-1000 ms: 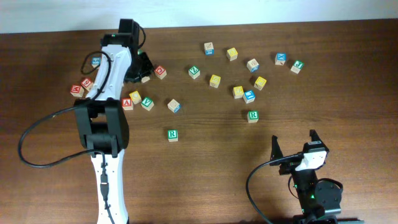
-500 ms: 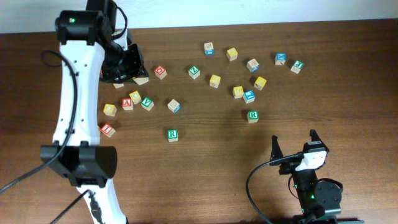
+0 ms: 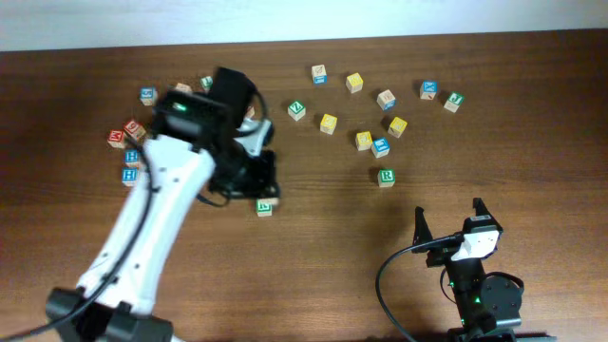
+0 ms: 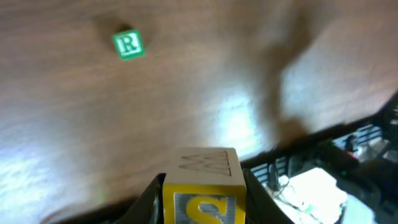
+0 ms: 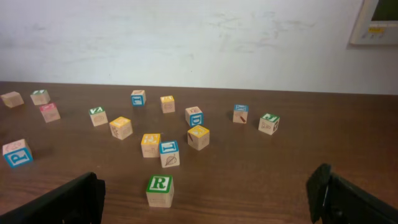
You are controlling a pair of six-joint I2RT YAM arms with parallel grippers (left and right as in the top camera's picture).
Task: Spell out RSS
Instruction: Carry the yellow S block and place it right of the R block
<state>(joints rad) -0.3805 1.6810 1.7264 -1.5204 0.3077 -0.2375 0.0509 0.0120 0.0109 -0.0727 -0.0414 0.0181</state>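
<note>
Left tool (image 3: 255,179) sits over mid-table, clamped on the S cube (image 4: 202,186). In my left wrist view the cube is pinched between the 2 fingers, yellow-framed face toward the camera, a line drawing on its top face, and it is held clear of the table (image 3: 313,275). From overhead the arm covers the cube, so I can't see it there. A green R cube (image 3: 263,206) lies on the table just beside the left tool, on the near side, partly tucked under the tool's outline. A second green R cube (image 3: 386,177) lies well apart to the right, alone, with a blue cube (image 3: 380,147) and a yellow one (image 3: 363,141) just behind it. The left wrist view also shows 1 green R on bare wood well away from the held cube, and I cannot tell which of the 2 it is. 3 more yellow cubes (image 3: 328,123) (image 3: 397,126) (image 3: 354,82) lie scattered in the far right-centre group. Their letters are too small for me to read, so I cannot pick out the other S. A cluster of red and blue cubes (image 3: 130,155) lies at the far left. Right tool (image 3: 449,218) is well above the table at the near right, fingers spread wide with nothing between them. Its wrist view looks across the table at the second R and the scatter behind it.
</note>
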